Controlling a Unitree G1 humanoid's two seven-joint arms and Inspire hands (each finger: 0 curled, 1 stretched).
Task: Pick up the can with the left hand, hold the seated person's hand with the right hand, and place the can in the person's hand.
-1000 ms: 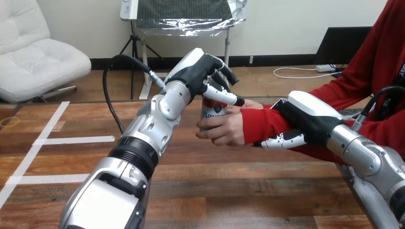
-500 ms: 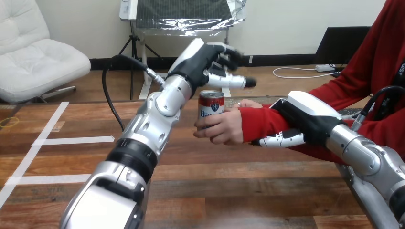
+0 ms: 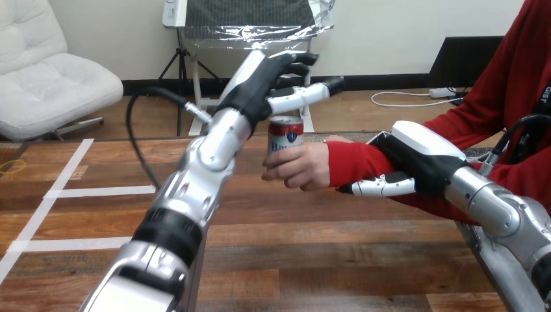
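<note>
Can (image 3: pixel 286 135) stands upright at frame centre, wrapped by the person's hand (image 3: pixel 302 168), which is raised off the wooden surface (image 3: pixel 312 253). Left hand (image 3: pixel 263 81) hovers just above the can at upper centre, fingers straight and spread, holding nothing; a thin gap appears between it and the can's top. Right hand (image 3: pixel 419 156) lies over the red sleeve (image 3: pixel 354 166) at centre right, just behind the wrist; cannot tell whether it clasps the forearm or only rests on it. Judgement: placement looks essentially done, and the step in hand is clearing the left hand from the can. To do it well, lift the left hand straight up first, then back toward the lower left along its own arm line, with the fingers extended so none hooks the rim or tips the can. Avoid sideways sweeps while low over the lid. The right hand should give steady support under no added squeeze until the person's grip looks firm, then ease off gently. Risk: a brushed rim could tilt the can.
</note>
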